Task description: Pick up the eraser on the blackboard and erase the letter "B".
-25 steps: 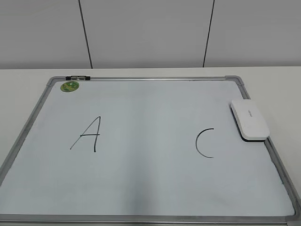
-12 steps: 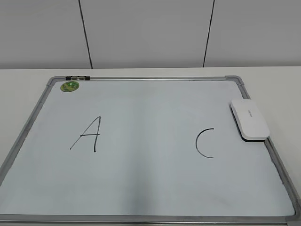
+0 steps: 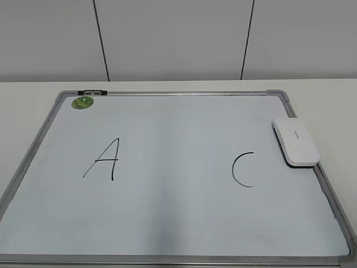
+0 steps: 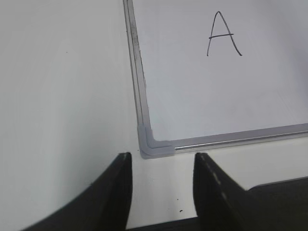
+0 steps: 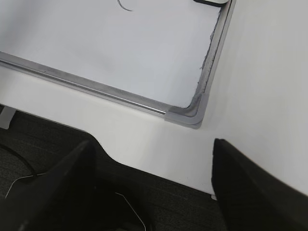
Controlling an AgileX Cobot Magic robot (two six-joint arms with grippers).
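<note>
The blackboard (image 3: 167,223) is a white board with a grey frame, lying flat on the table. It bears a black "A" (image 3: 104,159) and a black "C" (image 3: 244,169). No letter "B" shows between them. The white eraser (image 3: 296,141) lies on the board's right edge, above the "C". Neither gripper shows in the exterior view. My left gripper (image 4: 161,159) is open and empty over the table, just in front of the board's near-left corner (image 4: 153,144). My right gripper (image 5: 151,147) is open and empty near the board's near-right corner (image 5: 185,115).
A round green magnet (image 3: 82,102) and a small black clip (image 3: 92,92) sit at the board's far-left corner. The table's front edge (image 5: 144,168) drops to dark floor under my right gripper. A panelled wall stands behind the table.
</note>
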